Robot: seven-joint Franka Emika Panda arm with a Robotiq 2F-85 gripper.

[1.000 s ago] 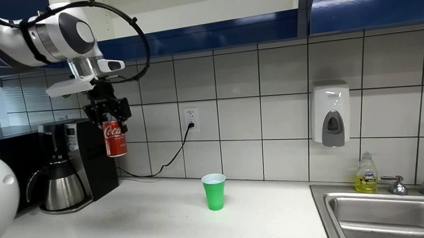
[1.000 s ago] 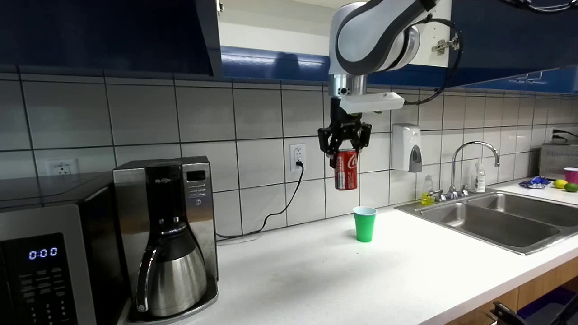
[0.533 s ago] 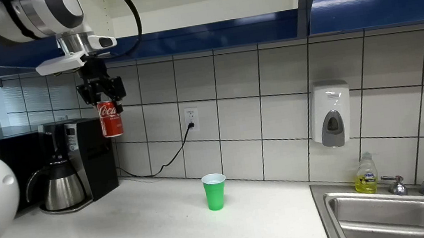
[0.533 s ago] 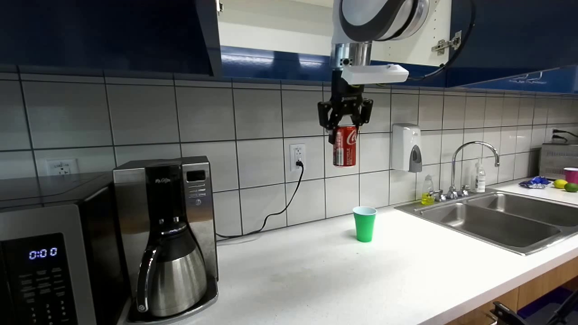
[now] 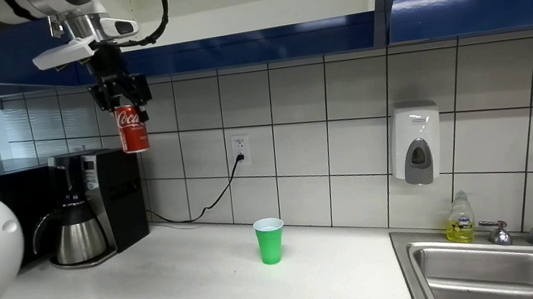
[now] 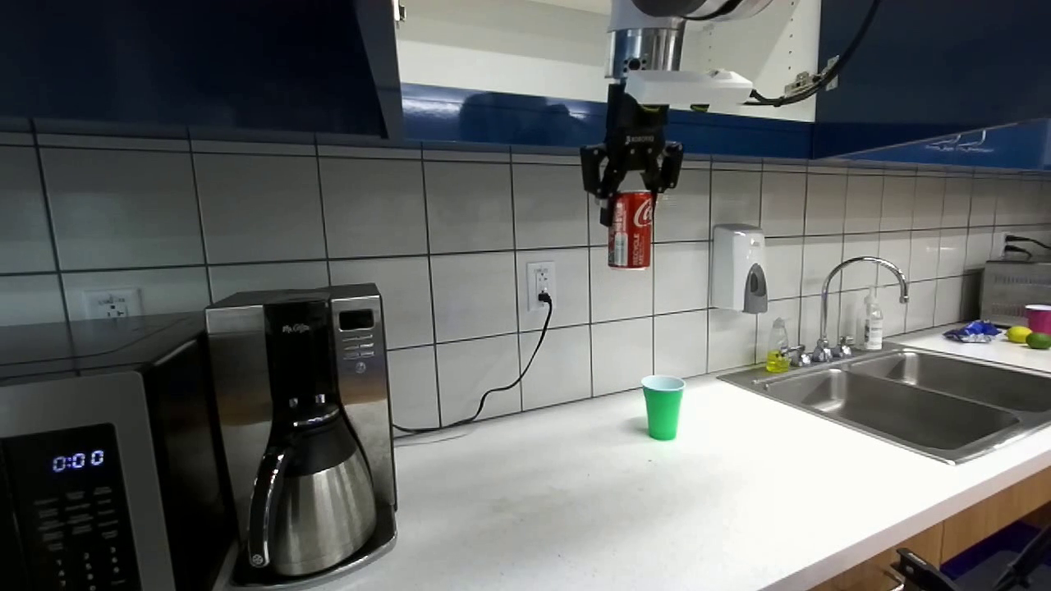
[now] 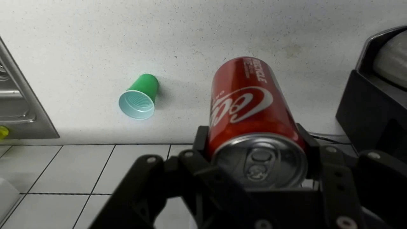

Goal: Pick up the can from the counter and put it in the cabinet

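Observation:
The red can (image 5: 133,134) with a silvery top hangs upright from my gripper (image 5: 130,111), well above the white counter (image 5: 188,296). It also shows in the exterior view (image 6: 630,238) and in the wrist view (image 7: 248,95). In the wrist view my gripper (image 7: 253,140) is shut on the can, with one finger on each side of its upper end. The overhead cabinet (image 5: 257,45) stands open, showing its pale interior. The can is below the cabinet's blue lower edge (image 6: 493,119) in both exterior views. The cabinet's shelf surface is hidden from below.
A green cup (image 5: 270,243) stands on the counter by the tiled wall. A coffee maker (image 6: 312,460) and a microwave (image 6: 74,476) stand at one end, a steel sink (image 6: 903,394) at the other. A blue door with hinges (image 6: 936,74) flanks the cabinet opening.
The arm has risen, carrying the can upward in both exterior views, nearer the cabinet's lower edge. The grip on the can is unchanged. The cup and other things have not moved.

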